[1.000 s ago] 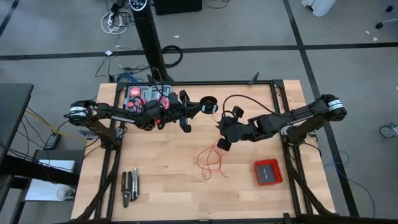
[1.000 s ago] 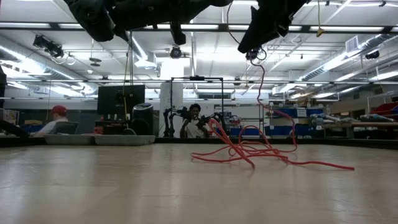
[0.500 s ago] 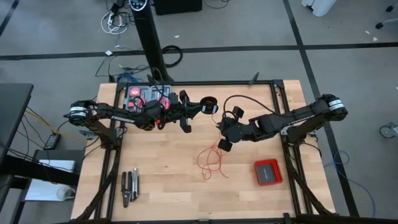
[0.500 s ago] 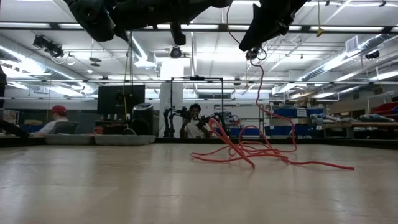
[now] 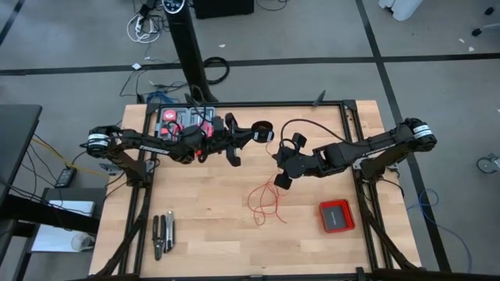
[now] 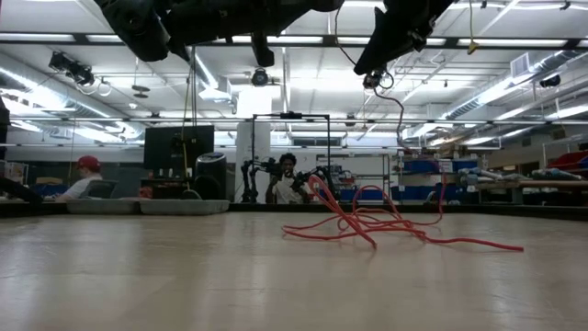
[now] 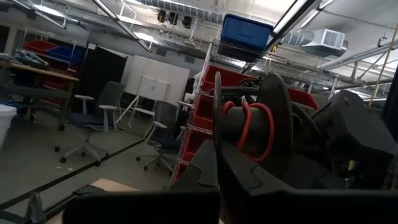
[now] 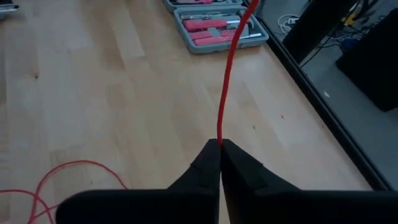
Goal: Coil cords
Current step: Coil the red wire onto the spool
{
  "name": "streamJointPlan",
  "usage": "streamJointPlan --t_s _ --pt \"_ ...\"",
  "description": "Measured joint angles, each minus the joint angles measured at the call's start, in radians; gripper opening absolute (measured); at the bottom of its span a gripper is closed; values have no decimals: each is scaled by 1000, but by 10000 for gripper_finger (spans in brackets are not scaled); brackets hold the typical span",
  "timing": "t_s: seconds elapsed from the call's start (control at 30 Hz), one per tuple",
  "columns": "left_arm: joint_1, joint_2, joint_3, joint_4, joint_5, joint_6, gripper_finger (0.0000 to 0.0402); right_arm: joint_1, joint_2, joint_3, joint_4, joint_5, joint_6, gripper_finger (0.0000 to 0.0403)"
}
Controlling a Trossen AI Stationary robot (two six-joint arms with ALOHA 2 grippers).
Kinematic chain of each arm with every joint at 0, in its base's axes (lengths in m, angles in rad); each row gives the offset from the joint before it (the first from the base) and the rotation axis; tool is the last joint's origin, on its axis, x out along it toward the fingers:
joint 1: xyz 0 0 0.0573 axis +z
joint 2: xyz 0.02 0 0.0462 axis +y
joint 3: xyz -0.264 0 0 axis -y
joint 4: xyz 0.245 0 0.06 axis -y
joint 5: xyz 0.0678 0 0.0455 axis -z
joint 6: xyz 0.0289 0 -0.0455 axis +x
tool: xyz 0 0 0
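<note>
The cord is a thin red wire. Part of it is wound on a small black spool [image 7: 254,127], which shows in the high view [image 5: 263,130] at the tip of my left gripper [image 5: 255,134], raised over the table's far middle. My left gripper [image 7: 217,186] is shut on the spool. My right gripper [image 5: 279,176], also raised, is shut on the wire [image 8: 224,93] a short way from the spool. The rest of the wire lies as loose loops [image 5: 266,201] on the table below it, seen as a red tangle [image 6: 367,221] in the low view. My left gripper pinches the spool between its two fingers at the rim of one flange [image 7: 217,146]. The spool is clear of the table, its axis lying across the fingers. My right gripper pinches the red wire [image 8: 219,138] between its fingertips, slanting down from the table's right. From the fingers one stretch runs straight toward the spool, and another hangs [image 6: 401,129] down to the loops.
A grey tool case [image 5: 183,121] lies at the far left under my left arm, and pliers [image 5: 162,234] lie at the near left. A flat red box [image 5: 337,215] sits at the near right. Bare wood [image 5: 211,195] lies left of the loops.
My right gripper has shut on the wire without moving away. The stretch hanging below it has swung a little sideways, while the loops on the table lie as before.
</note>
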Motion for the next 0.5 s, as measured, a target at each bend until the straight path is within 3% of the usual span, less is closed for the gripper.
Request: streamJointPlan --t_s 0.23,0.5 --pt "-7 0 0 7 -123 90 0 -30 30 0 143 45 -42 2" --pt "-7 0 0 14 -185 117 0 -107 112 0 209 -23 -77 1"
